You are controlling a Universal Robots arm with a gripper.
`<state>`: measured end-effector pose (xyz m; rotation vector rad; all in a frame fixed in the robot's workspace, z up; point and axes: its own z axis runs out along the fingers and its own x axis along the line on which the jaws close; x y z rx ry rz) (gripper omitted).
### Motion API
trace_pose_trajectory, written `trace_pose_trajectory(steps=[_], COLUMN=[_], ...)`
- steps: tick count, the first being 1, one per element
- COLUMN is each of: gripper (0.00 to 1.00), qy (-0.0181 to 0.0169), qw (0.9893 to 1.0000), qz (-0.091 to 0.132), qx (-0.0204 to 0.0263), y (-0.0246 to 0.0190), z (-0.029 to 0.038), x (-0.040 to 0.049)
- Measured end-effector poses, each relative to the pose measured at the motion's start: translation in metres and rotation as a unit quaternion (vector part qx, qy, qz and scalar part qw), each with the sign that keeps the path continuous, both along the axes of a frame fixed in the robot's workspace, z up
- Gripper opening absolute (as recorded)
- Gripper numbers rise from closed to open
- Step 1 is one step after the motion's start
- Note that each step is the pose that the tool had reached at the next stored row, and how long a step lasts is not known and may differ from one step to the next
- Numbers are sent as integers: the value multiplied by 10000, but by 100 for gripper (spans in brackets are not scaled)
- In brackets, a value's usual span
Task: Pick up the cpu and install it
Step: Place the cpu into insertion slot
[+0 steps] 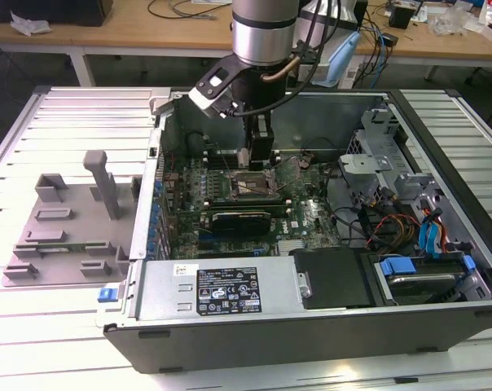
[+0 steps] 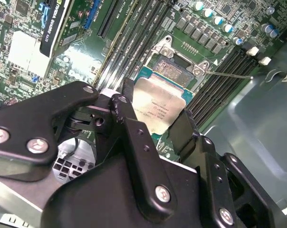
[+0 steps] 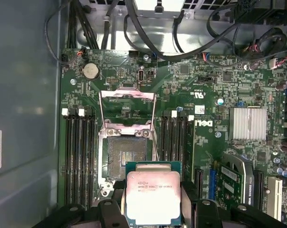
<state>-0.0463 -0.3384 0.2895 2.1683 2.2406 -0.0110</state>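
The gripper (image 2: 155,113) is clamped on the cpu (image 2: 160,104) – a black finger (image 2: 127,102) presses one edge and its partner the opposite edge, and the silver lid faces the cameras in both wrist views. In the first wrist view the cpu (image 3: 154,197) sits level between the fingers (image 3: 116,195), its green border showing around the metal top.

Just beyond it lies the socket (image 3: 127,152), uncovered, with its contact field bare. The chip overlaps the socket's near edge from both wrist cameras; whether it touches cannot be told. The load plate (image 3: 128,97) stands flipped open on the far side of the socket, and a thin lever (image 2: 229,74) juts out beside it. Memory slots (image 3: 79,152) flank the socket on both sides. Farther across the board are a coin cell (image 3: 90,71) and a finned heatsink (image 3: 248,123).

In the exterior view the gripper (image 1: 260,155) hangs straight down inside the open case (image 1: 311,326), right over the socket (image 1: 248,183). A grey tray (image 1: 67,220) lies on the slatted table (image 1: 18,334) to the exterior view's left of the case – well apart from the arm.
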Motion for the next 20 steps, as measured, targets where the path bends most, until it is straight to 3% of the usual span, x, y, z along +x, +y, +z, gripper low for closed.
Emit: trace_pose_trajectory(steps=[20], gripper=[55], qy=[0], qw=[9999], qz=[159], qx=[0], y=[0], z=[-75], x=[0])
